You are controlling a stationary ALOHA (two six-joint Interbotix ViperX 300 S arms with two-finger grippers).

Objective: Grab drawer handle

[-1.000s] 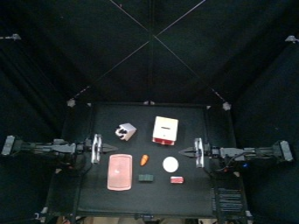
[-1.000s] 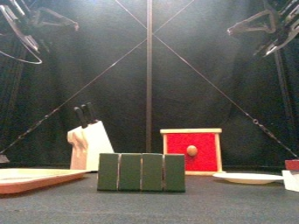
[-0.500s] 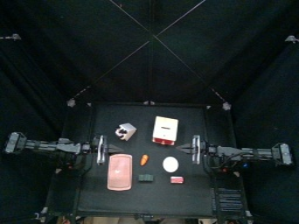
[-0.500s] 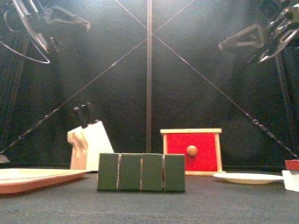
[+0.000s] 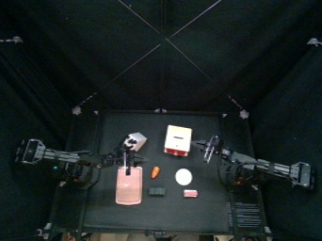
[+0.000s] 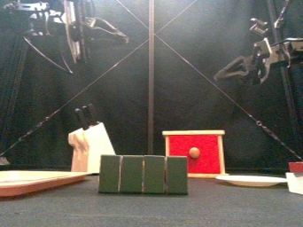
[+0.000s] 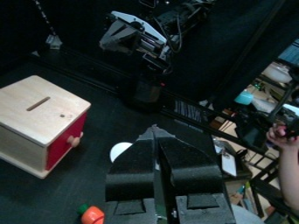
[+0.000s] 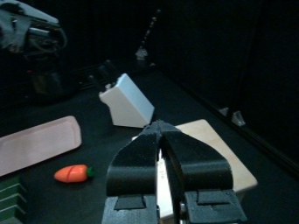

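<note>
Landmark: the boxy cream-topped wooden cabinet with a red front, at the back-centre of the black table. The drawer handle, a small round wooden knob, sits mid-face on that red front, pointing at the table's front edge; also visible from the left wrist camera. So the pull axis runs from the cabinet's face toward the front, and the approach should come from that side. 2 arms are up, neither touching anything. The right gripper hangs just beside the cabinet's right side, clearly the nearer one; its jaws look pressed together with no gap, empty. The left gripper is farther off, in front of the small white-and-grey knife block to the cabinet's left; jaws look narrow in the wrist view, but I can't tell if they're parted. My guess: the right arm must swing round to the red face, open, then pinch the knob.
</note>
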